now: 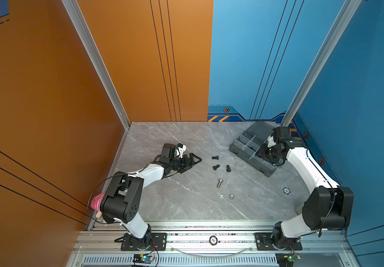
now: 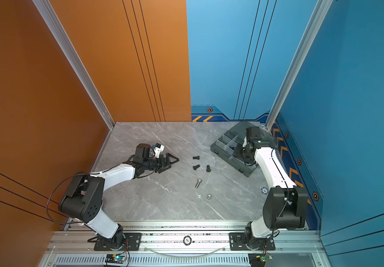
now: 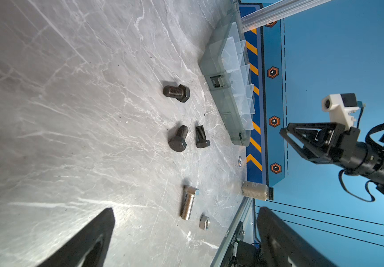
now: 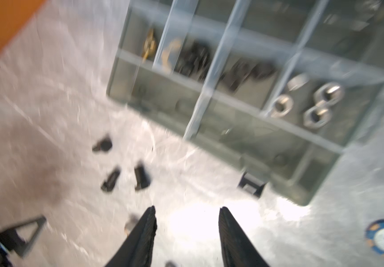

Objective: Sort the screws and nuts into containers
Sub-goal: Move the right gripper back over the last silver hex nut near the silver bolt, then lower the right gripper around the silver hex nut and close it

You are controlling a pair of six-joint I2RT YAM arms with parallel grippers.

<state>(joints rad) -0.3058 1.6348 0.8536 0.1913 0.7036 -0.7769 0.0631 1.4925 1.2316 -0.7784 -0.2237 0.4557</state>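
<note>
My right gripper [image 4: 187, 209] hangs part-open, empty, by the organiser box [image 3: 222, 107]; left gripper [image 1: 193, 163] wide (also empty). Risk: clipping a divider [image 4: 218, 48] could scatter sorted silver nuts [image 4: 328, 92].

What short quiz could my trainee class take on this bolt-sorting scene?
1. How many black bolts lie loose on the table?
2. True or false: the silver bolt is inside the box.
3. The right gripper has its fingers: A shut tight; B apart, holding nothing; C out of sight.
Key: 1. three; 2. false; 3. B.
</note>
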